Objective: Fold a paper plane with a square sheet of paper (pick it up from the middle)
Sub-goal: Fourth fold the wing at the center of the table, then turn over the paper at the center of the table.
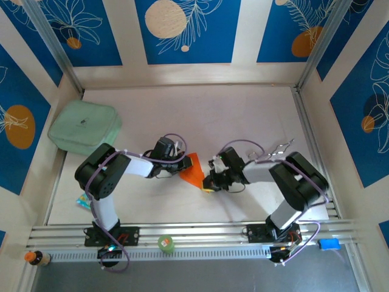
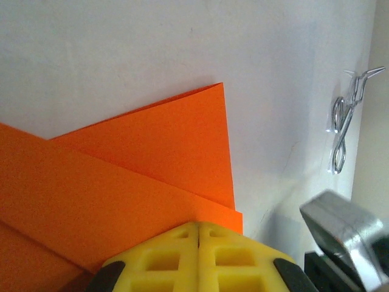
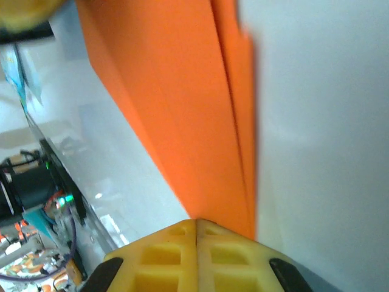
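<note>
White tabletop under blue-patterned walls: mid-surface, the square sheet of paper, folded into layers, sits pinched between my left end effector and right end effector, both clamped fully closed on it. Uneven pulling could tear it or skew the crease.

1. We see blue wall panels with white leaf drawings and orange discs along the top and sides.
2. We find a white tabletop at centre.
3. We note metal rails along the bottom.
</note>
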You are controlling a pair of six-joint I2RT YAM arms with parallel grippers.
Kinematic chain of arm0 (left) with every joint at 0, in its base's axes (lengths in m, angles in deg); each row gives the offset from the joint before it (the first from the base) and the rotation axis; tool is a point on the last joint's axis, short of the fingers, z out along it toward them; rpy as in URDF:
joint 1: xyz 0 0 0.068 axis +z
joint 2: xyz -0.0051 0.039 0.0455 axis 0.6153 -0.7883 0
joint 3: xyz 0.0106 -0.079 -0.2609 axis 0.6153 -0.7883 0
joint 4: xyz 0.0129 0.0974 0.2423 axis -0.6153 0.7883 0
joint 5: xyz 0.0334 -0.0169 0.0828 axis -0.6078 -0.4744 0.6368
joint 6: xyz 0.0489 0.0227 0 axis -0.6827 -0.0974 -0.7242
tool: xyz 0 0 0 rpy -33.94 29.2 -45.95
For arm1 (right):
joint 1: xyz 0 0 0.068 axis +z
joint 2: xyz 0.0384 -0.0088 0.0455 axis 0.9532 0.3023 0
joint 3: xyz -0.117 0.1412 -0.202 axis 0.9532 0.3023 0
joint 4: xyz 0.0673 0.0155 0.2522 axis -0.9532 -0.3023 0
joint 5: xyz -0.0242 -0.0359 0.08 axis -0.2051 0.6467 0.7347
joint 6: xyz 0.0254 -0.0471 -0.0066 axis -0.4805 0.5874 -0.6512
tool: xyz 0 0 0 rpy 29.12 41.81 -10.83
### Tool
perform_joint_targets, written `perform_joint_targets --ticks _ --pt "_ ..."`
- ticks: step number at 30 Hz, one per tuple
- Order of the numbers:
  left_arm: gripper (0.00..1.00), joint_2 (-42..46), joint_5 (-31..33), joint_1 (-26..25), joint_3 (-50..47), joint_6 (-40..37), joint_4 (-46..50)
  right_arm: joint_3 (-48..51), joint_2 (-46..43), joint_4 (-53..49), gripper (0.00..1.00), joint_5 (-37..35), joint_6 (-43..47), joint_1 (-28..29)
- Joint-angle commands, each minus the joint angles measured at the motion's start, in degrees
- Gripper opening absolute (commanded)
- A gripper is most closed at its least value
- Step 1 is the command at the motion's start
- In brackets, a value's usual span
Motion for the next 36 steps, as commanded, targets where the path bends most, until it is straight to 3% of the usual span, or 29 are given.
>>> perform_joint_targets --ticks 1,5,10,14,18,36 --pt "0.0 -1.6 3.1 1.5 -2.6 0.0 5.8 6.5 -3.4 -2.3 0.01 0.3 -4.1 0.3" --pt "0.0 -1.5 3.0 1.5 -2.9 0.2 5.8 9.3 -7.5 -2.3 0.01 -0.9 -6.8 0.6" --pt "0.0 -1.5 2.7 1.5 -3.0 0.8 5.2 5.7 -13.5 -9.1 0.07 -3.9 -8.3 0.4" --pt "0.0 -1.7 2.6 1.5 -3.5 1.5 4.3 3.9 -14.7 -12.0 0.24 -6.7 -12.6 -0.8" --pt "0.0 -1.5 2.4 1.5 -3.7 1.9 4.0 4.5 -12.9 -7.4 0.34 -4.4 -15.6 -0.9" --pt "0.0 -2.0 1.8 1.5 -3.1 2.5 3.8 1.3 -6.8 -4.0 0.31 -2.8 -15.9 -0.1"
